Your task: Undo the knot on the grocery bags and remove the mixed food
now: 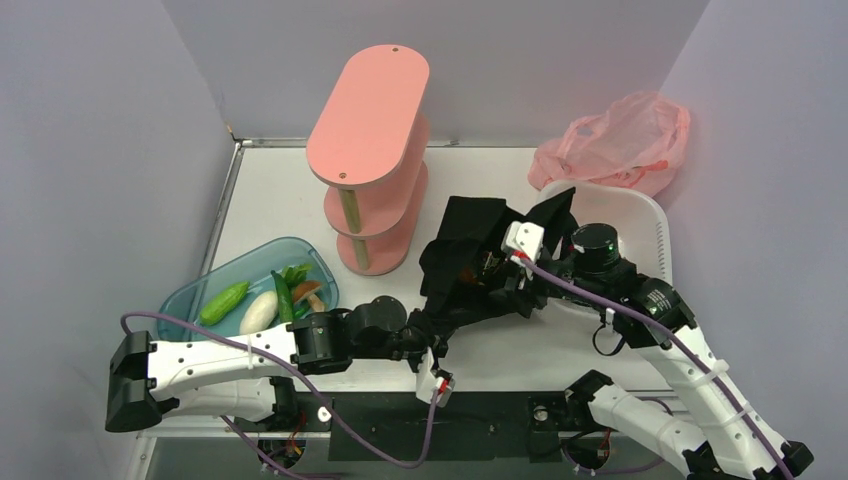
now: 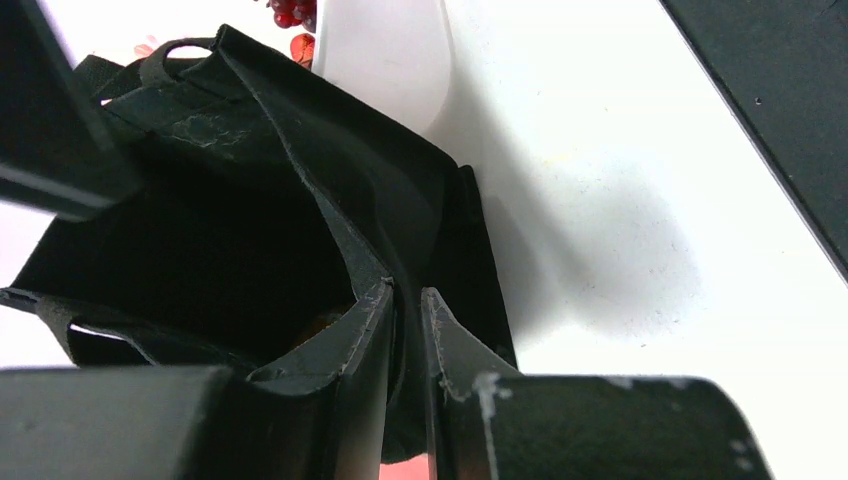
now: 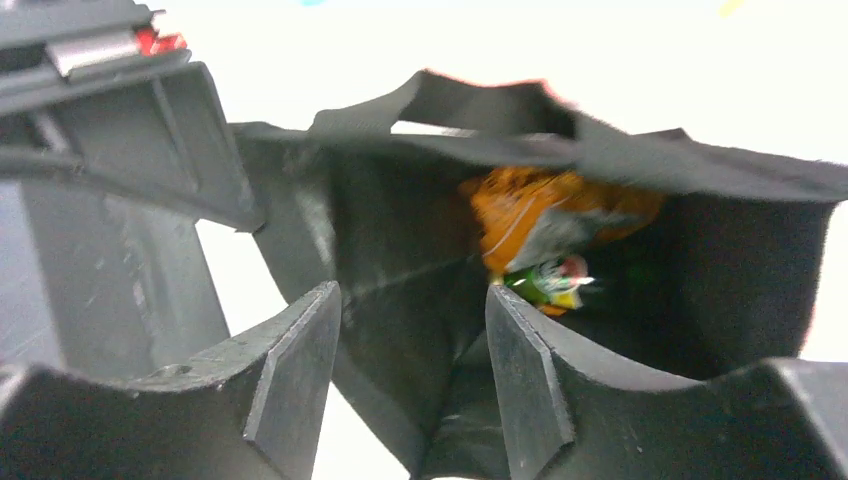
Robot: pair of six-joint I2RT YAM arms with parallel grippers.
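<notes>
The black fabric tote [image 1: 470, 255] lies slumped mid-table with its mouth open. My left gripper [image 1: 428, 335] is shut on the tote's near wall; in the left wrist view the jaws [image 2: 405, 305] pinch the black fabric [image 2: 300, 200]. My right gripper [image 1: 503, 268] is open at the tote's mouth [image 3: 412, 335], with a fold of the wall loose between its fingers. Inside the tote I see an orange snack packet [image 3: 530, 205] and a green bottle's label [image 3: 548, 280]. The pink plastic bag [image 1: 615, 140] sits crumpled at the back right. A white oblong vegetable [image 1: 258, 312] and leafy greens [image 1: 296, 273] lie in the blue tray [image 1: 185, 295].
A pink tiered stand [image 1: 370, 150] rises behind the tray. A white basket [image 1: 650, 215] stands at the right, under my right arm. A green cucumber [image 1: 224, 302] is in the tray. Dark red grapes [image 2: 290, 12] show beyond the tote. Walls close the left, back and right.
</notes>
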